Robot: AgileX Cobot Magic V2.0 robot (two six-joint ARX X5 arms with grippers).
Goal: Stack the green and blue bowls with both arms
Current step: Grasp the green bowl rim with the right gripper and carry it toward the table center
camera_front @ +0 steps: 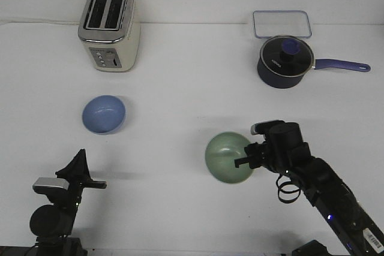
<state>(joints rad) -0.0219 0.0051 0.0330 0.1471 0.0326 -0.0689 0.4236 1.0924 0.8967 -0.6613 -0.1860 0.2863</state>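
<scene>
While both arms are working: two bowls well apart, only blue one on surface (pixel 192 88)
Green bowl (pixel 227 157): held up at right tool (pixel 245 159), apparently gripping its rim (closure unclear)
Blue bowl (pixel 104 113): lying forward of left tool (pixel 78 163), nearer arm
Left tool: holding nothing, opening not discernible

Right pincer (pixel 245 161) extended, left pincer (pixel 80 161) upright.

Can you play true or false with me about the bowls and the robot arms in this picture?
1. The blue bowl sits in front of the toaster. True.
2. The green bowl is stacked inside the blue bowl. False: they are apart, the blue one on the table and the green one held above it.
3. The right pincer is at the green bowl's rim. True.
4. The left pincer is holding the blue bowl. False: it is near the table's front edge, touching no bowl.
5. The saucepan has no lid. False: a glass lid covers it.
</scene>
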